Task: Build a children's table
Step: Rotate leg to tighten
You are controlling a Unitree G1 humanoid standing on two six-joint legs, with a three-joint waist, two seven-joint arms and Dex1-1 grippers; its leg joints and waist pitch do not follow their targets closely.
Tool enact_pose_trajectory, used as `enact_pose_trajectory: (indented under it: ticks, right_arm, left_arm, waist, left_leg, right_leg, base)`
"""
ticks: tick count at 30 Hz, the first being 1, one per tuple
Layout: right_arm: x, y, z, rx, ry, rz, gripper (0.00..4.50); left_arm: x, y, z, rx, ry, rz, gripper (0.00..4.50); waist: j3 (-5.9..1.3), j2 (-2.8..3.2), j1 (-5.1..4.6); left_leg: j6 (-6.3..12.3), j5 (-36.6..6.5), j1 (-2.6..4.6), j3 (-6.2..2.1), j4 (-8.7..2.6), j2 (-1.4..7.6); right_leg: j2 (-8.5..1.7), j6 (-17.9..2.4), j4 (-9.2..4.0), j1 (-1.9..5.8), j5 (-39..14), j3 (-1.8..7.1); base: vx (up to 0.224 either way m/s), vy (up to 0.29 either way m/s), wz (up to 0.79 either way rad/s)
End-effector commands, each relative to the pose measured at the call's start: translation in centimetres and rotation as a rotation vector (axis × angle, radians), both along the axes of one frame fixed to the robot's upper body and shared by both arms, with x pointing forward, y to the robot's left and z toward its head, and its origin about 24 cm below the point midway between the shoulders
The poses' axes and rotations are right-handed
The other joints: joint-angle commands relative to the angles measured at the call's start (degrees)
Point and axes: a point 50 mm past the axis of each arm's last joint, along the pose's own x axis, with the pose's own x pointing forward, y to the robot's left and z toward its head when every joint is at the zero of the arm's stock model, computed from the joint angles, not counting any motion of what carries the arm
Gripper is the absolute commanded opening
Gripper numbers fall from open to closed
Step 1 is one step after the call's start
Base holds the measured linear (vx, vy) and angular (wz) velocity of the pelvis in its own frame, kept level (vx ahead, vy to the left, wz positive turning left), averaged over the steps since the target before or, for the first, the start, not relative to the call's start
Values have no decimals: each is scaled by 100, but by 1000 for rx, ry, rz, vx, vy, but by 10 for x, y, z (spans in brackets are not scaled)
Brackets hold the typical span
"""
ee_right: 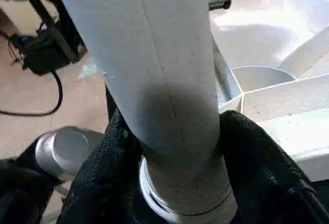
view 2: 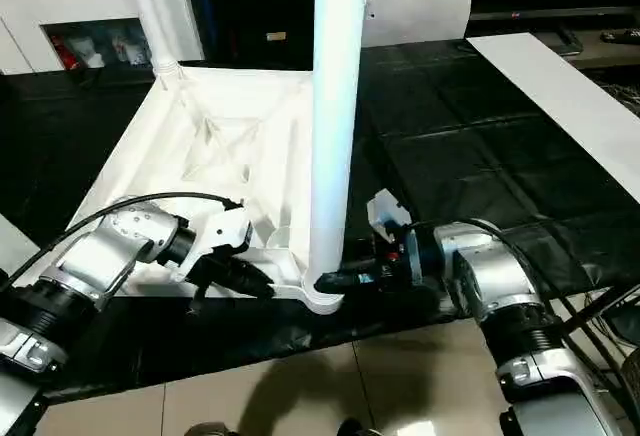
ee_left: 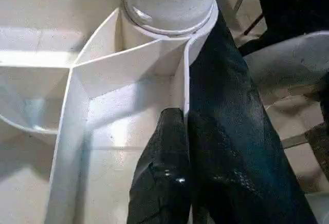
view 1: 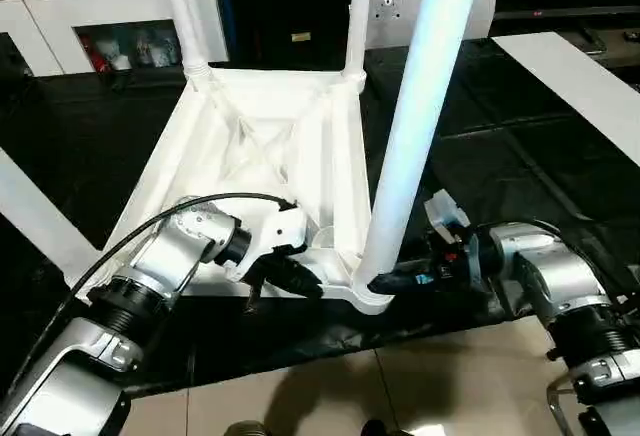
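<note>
Nearest the robot, at the front corner of the upturned all-white plastic tabletop [view 1: 262,146] with its ribbed underside facing up on the black-covered table, both grippers work the same joint. The right gripper [ee_right: 169,147] has its two black fingers wrapped around the base of the long white tapered round leg [view 1: 415,106], just above the rounded corner socket [view 1: 365,296]; it looks to be gripping the leg. The left gripper [ee_left: 186,131] is pinched shut on the thin white rim wall of the tabletop beside that socket. The likely trouble: if the leg is not fully seated, letting go could let it lean or drop out, and its length gives it leverage to tip. Twisting it hard could drag the tabletop, since the left hold is only on a thin edge that may slip. Farther back, two more white legs [view 1: 185,16] stand in the far corners, and jolting the top could loosen them.
</note>
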Motion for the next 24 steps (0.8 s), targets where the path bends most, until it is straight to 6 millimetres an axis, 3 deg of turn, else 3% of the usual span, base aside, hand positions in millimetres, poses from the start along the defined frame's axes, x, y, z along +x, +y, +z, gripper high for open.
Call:
enact_pose_trajectory:
  ticks: [1,3,6,8,10,11,13,14,15,16,17,19,20,22,24]
  right_arm:
    - [0,-2,3,59,31,-49,204]
    - [4,-2,1,33,8,-135,203]
    - [15,3,-6,-11,-17,-309,202]
    - [20,7,-10,-31,-26,-395,200]
    - [25,12,-13,-35,-22,-468,199]
    - [33,18,-20,-61,-26,-581,199]
    - [43,29,-27,-85,-20,-752,198]
    - [46,33,-27,-83,-20,-816,198]
    - [48,37,-27,-79,-20,-870,198]
    - [50,39,-26,-74,-26,-914,198]
    - [51,42,-25,-71,-49,-940,198]
    - [52,46,-23,-56,-47,-989,251]
    - [53,47,-22,-39,-44,-1017,265]
    - [54,49,-20,-24,-52,-1036,274]
    - [55,49,-18,-27,-68,-1037,302]
  left_arm:
    - [4,-15,9,-60,-10,34,0]
    - [7,-20,9,-78,-1,97,0]
    - [12,-27,10,-109,7,199,0]
    - [15,-31,11,-122,7,259,0]
    - [17,-34,11,-127,7,301,0]
    - [21,-37,11,-130,-4,369,0]
    - [29,-41,12,-138,-32,482,0]
    - [32,-42,13,-139,-48,526,0]
    - [35,-43,13,-139,-65,564,0]
    - [37,-44,14,-140,-81,598,0]
    - [38,-46,14,-146,-91,629,0]
    - [38,-49,14,-157,-108,652,0]
    - [38,-51,13,-163,-109,645,0]
    - [36,-53,13,-167,-115,624,0]
    - [35,-54,14,-162,-124,603,0]
  waist:
    - [-473,-82,-64]
    - [-464,-92,-65]
    - [-435,-92,-162]
    - [-434,-56,-335]
    - [-427,-25,-456]
    - [-408,1,-546]
    - [-406,21,-711]
    - [-423,43,-761]
    - [-405,36,-798]
    - [-403,18,-827]
    - [-398,16,-851]
    - [-414,50,-841]
    - [-431,34,-832]
    - [-448,24,-797]
    - [-489,7,-713]
  left_leg:
    - [669,-14,-51,85,-342,50]
    - [652,-40,-50,87,-342,42]
    - [523,-288,-54,100,-329,-25]
    - [537,-496,-83,66,-318,8]
    - [585,-606,-98,13,-331,82]
    - [582,-713,-63,1,-334,119]
    - [513,-780,-100,-35,-335,143]
    - [514,-720,-94,-60,-345,178]
    - [495,-715,-80,-42,-337,159]
    - [478,-778,-8,19,-320,49]
    - [533,-764,-49,31,-326,-3]
    - [604,-633,-20,16,-345,44]
    - [635,-488,-45,-1,-357,67]
    - [702,-257,-31,9,-362,61]
    - [823,143,-85,3,-363,39]
  right_leg:
    - [-360,584,-432,531,-2528,352]
    - [-355,616,-450,531,-2587,335]
    - [-316,874,-557,528,-2939,242]
    - [-303,1034,-632,580,-2971,152]
    - [-312,1093,-652,630,-2875,132]
    - [-332,1013,-667,595,-2891,142]
    - [-359,914,-646,663,-2913,116]
    - [-391,820,-618,675,-2754,164]
    - [-387,775,-635,637,-2760,174]
    - [-370,770,-701,599,-2905,143]
    - [-365,769,-689,635,-2900,127]
    - [-370,661,-658,609,-2697,167]
    - [-382,557,-600,629,-2469,204]
    - [-388,381,-539,607,-2214,257]
    - [-395,254,-422,649,-1834,316]
  base:
    - [0,0,0]
    - [0,0,0]
    - [0,0,0]
    - [0,0,0]
    - [0,0,0]
    - [0,0,0]
    - [0,0,0]
    - [0,0,0]
    - [0,0,0]
    - [0,0,0]
    - [0,0,0]
    - [0,0,0]
    - [0,0,0]
    - [0,0,0]
    - [0,0,0]
